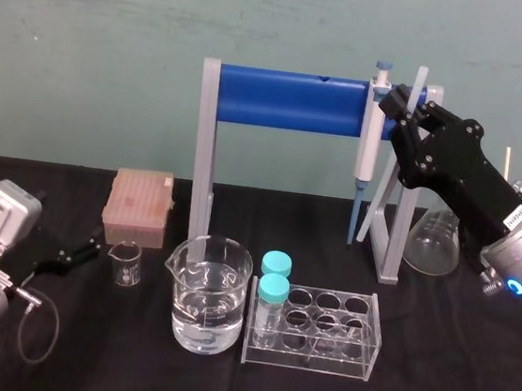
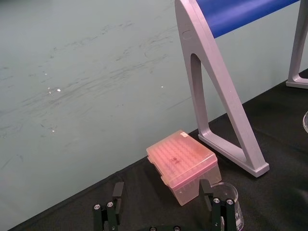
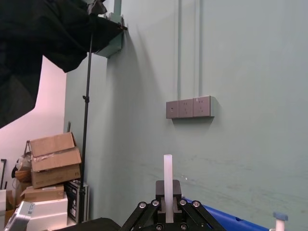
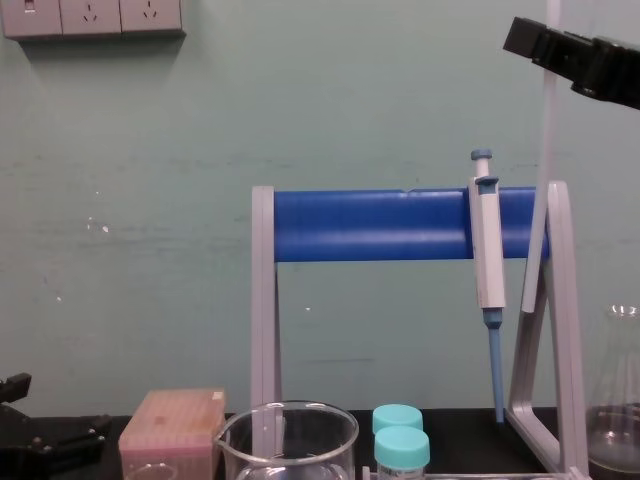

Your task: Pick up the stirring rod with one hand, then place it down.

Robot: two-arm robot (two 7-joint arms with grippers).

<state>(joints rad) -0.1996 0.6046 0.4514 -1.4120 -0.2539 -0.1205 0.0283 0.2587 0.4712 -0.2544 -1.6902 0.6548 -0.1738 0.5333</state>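
Note:
The stirring rod (image 1: 373,208) is a thin whitish stick, tilted, beside the right leg of the blue-and-grey rack (image 1: 291,100). My right gripper (image 1: 405,103) is shut on its upper part, at the height of the rack's bar. In the right wrist view the stirring rod (image 3: 167,175) stands up between the closed fingers of the right gripper (image 3: 167,209). In the chest view the stirring rod (image 4: 543,150) hangs with its lower end above the table. My left gripper (image 1: 80,250) rests open at the table's left, empty.
A grey-and-blue pipette (image 1: 372,133) hangs on the rack right beside the rod. In front stand a water-filled beaker (image 1: 207,293), a clear tube rack (image 1: 321,330) with two capped tubes, a small beaker (image 1: 125,263) and a pink tip box (image 1: 139,205). A flask (image 1: 433,239) sits at the right.

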